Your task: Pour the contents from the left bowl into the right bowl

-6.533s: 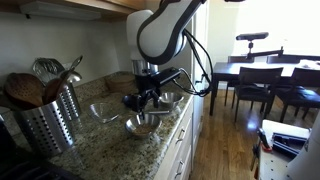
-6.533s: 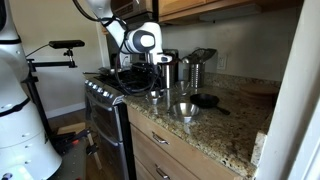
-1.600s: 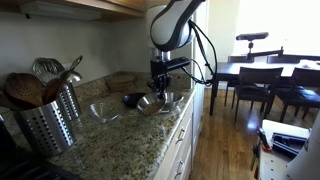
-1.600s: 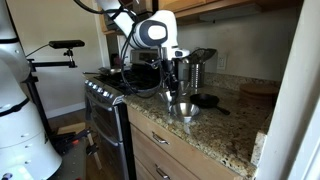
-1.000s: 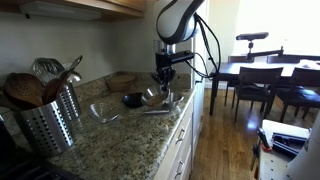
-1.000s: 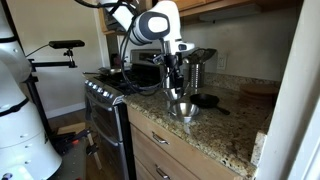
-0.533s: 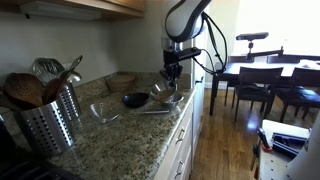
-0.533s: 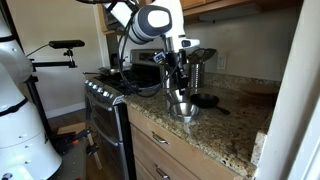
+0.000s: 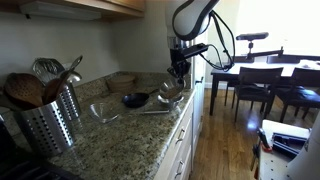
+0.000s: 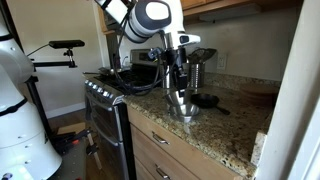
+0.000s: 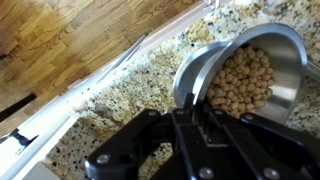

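Note:
My gripper (image 11: 190, 112) is shut on the near rim of the left bowl (image 11: 288, 45), a shiny steel bowl held tilted above the speckled counter. The contents (image 11: 240, 80), tan round pieces, lie heaped inside it against the side nearest my fingers. In both exterior views the gripper (image 9: 178, 72) (image 10: 178, 82) hangs over the right bowl (image 10: 183, 108), a smaller silvery bowl near the counter's front edge. From the wrist view I cannot tell whether any pieces are leaving the held bowl.
A black frying pan (image 9: 133, 99) and a clear glass bowl (image 9: 103, 112) stand on the granite counter (image 9: 120, 140). A steel utensil holder (image 9: 45, 120) stands at one end. The counter edge drops to a wooden floor (image 11: 70, 40); a stove (image 10: 105, 90) adjoins.
The gripper has carried the steel bowl along the counter away from the utensil holder, rising slightly, and now hangs over the smaller silvery bowl. Its jaws have closed on the rim.

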Controlling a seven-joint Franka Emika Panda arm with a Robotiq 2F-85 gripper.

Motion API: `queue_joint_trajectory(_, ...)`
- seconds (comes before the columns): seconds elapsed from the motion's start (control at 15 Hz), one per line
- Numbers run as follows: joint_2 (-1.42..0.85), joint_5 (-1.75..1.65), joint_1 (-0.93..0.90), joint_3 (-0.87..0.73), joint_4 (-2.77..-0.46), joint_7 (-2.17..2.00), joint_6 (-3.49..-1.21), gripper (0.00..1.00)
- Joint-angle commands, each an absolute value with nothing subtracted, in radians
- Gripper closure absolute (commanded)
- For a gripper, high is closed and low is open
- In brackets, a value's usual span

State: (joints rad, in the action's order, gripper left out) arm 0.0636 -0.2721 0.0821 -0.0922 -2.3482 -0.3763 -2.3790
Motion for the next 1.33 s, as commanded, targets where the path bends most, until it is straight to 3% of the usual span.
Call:
queue_joint_trajectory(0.0,0.16,-0.331,0.099,-0.075,-2.402,-0.459,-2.308,0.92)
queue_joint_trajectory(1.27,0.26,-0.439,0.092,0.06,-2.4,-0.801,-1.971,0.92)
